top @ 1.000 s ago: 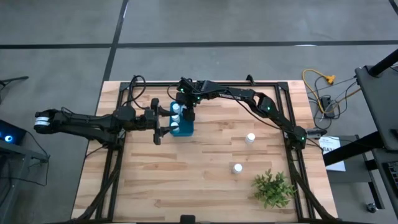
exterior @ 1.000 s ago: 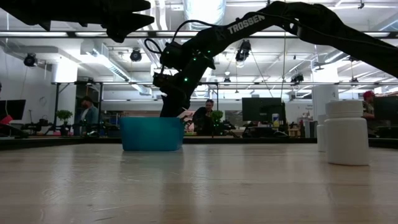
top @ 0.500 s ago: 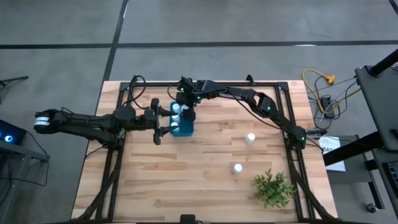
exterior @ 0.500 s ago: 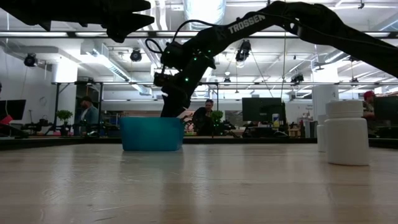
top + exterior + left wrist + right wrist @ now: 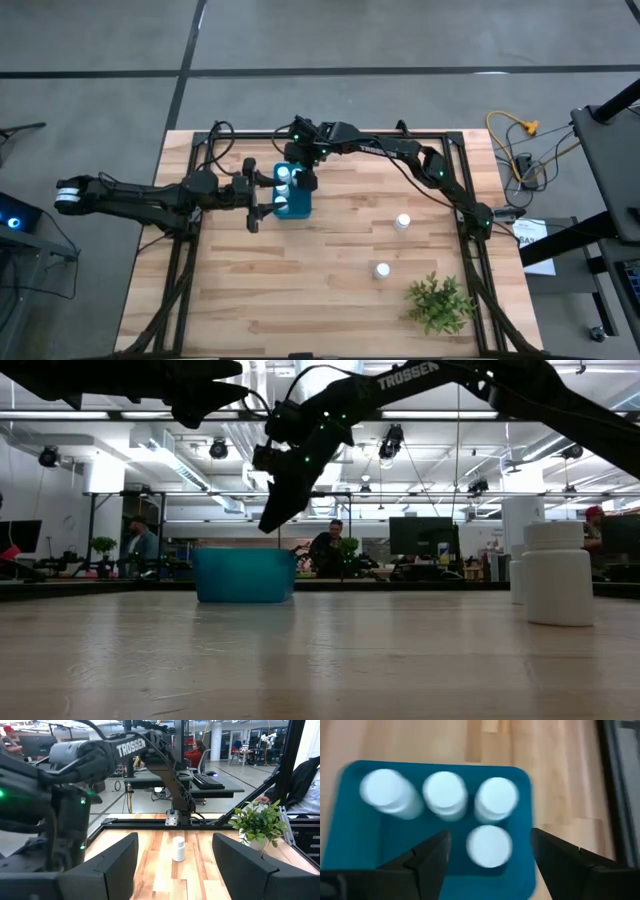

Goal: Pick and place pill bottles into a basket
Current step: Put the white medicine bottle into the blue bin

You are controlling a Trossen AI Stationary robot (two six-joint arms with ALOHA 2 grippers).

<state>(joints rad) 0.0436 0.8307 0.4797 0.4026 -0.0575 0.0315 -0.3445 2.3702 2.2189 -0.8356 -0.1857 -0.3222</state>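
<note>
Blue basket (image 5: 350, 850): four bottles | right end effector (image 5: 487, 857) open, seemingly empty, above

Both pincers (image 5: 305, 182) (image 5: 262, 200) agape, empty

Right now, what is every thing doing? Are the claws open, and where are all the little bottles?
Basket: upright on the table, holding four bottles.
Bottles in the basket: four, standing, three in one row, one in the other.
Bottles on the table: two, standing, apart.
Right gripper: open, empty, above the basket.
Left gripper: open, empty, beside the basket.
Plant: upright, untouched.
</note>
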